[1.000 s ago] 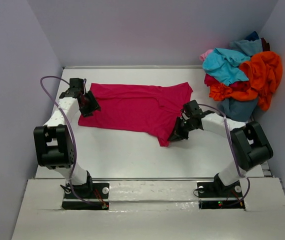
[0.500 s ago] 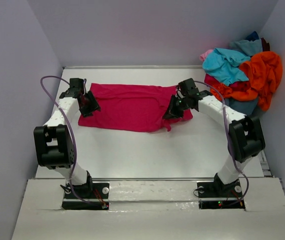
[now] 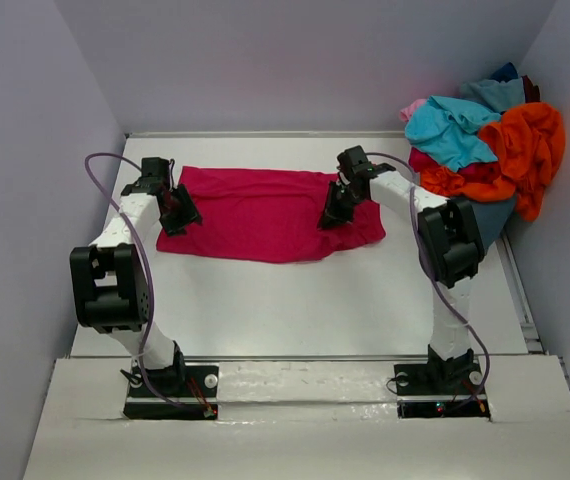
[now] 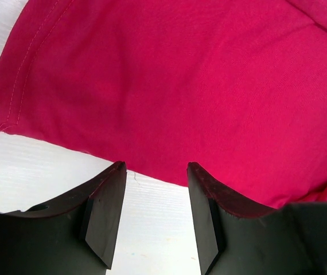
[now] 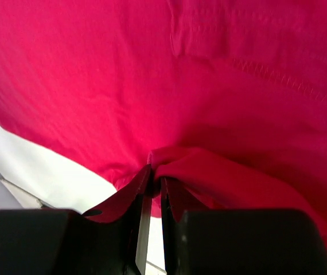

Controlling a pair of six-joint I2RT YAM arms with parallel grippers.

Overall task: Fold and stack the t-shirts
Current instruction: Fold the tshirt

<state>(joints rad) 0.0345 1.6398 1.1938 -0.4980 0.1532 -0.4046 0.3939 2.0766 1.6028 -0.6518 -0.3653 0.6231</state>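
Crimson t-shirt [image 3: 255, 215] lies spread flat on the white counter [image 3: 295, 300]. At its left end the left fingers [image 4: 103, 217] stand spread, the cloth's edge just past their tips and bare counter between them. At its right end the right fingers [image 5: 221, 240] are nearly pressed together, pinching a small raised fold. Well to their right sits a heaped pile of orange, turquoise and blue t-shirts [image 3: 485, 150].

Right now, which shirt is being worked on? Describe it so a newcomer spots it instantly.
On the white table, toward its far edge, the crimson t-shirt lies spread flat between the left gripper and right gripper. Unlike it, the other shirts are crumpled in a multicoloured heap at the far right corner.
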